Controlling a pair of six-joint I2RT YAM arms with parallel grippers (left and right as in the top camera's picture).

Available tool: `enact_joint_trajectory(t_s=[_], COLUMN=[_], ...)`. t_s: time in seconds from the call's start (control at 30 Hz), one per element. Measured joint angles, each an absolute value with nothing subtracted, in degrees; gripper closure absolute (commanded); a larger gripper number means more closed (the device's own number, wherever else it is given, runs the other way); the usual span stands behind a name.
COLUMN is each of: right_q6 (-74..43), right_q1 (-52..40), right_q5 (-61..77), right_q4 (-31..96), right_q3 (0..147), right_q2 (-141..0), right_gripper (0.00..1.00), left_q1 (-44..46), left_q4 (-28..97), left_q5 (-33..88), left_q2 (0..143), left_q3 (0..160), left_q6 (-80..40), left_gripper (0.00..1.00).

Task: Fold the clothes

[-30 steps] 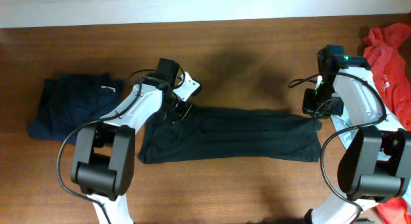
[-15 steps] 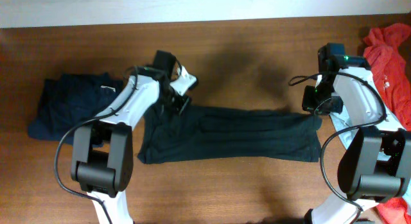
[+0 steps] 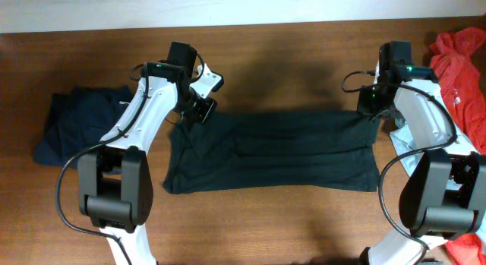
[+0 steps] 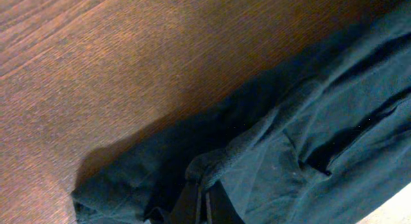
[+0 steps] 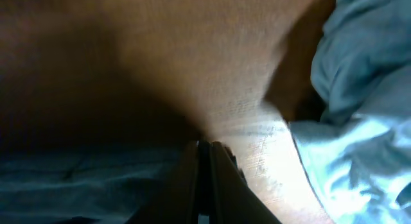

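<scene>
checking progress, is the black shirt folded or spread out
Partly folded: the shirt lies as a long flat band with layered creases, left gripper and right gripper shut on its far corners.

matt cloth shirt [image 3: 273, 155], grained wood table [image 3: 304, 60]

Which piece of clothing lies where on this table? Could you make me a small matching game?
1. dark shirt
2. navy garment
3. red-orange garment
4. pale blue cloth

A. far right edge
B. heaped at the left end
C. stretched across the middle
D. crumpled by the dark shirt's right end

Pairs: 1-C, 2-B, 3-A, 4-D
</scene>
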State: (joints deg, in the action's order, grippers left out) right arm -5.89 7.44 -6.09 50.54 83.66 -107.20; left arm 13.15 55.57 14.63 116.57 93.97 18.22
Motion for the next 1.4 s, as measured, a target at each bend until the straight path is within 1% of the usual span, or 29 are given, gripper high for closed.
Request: enact_joint_trajectory(t_s=[0.13,0.23,0.47,0.67,0.83,1.07,1.23,1.33,1.4], right_q6=[-3.8,-0.7,2.5,3.7,3.9,2.5,1.5,-1.1,-3.9], right_q1=[7.4,7.4,7.4,7.4,7.9,12.0,14.0,13.9,13.8], right_q5=[-5.9,-4.2,-2.3,-2.1,0.7,7.2,10.7,12.6,13.2], right_q4=[46.7,41.5,38.0,36.1,36.1,36.4,33.4,31.3,30.5], right_q3=[83.7,83.7,83.7,83.7,83.7,83.7,83.7,83.7,83.7], right_q2=[-107.2,-107.3,-109.9,-111.0,-111.5,-114.6,-114.7,-115.5,-116.8], right_gripper=[0.95,0.94,0.90,0.71,0.70,0.65,0.60,0.57,0.57], left_q1=[13.1,13.1,13.1,13.1,13.1,13.1,13.1,13.1,13.1], left_q4=[55.6,55.5,54.7,54.7,54.7,54.7,54.7,54.7,54.7], left_q5=[14.5,14.5,14.5,14.5,14.5,14.6,14.7,14.7,14.7], left_q2=[116.6,116.6,116.6,116.6,116.6,116.6,116.6,116.6,116.6], left_q3=[94.0,94.0,94.0,94.0,94.0,94.0,94.0,94.0,94.0], left_q6=[18.2,18.2,18.2,18.2,18.2,18.2,18.0,18.0,18.0], left_gripper=[0.99,0.99,1.00,0.99,0.99,0.99,0.99,1.00,1.00])
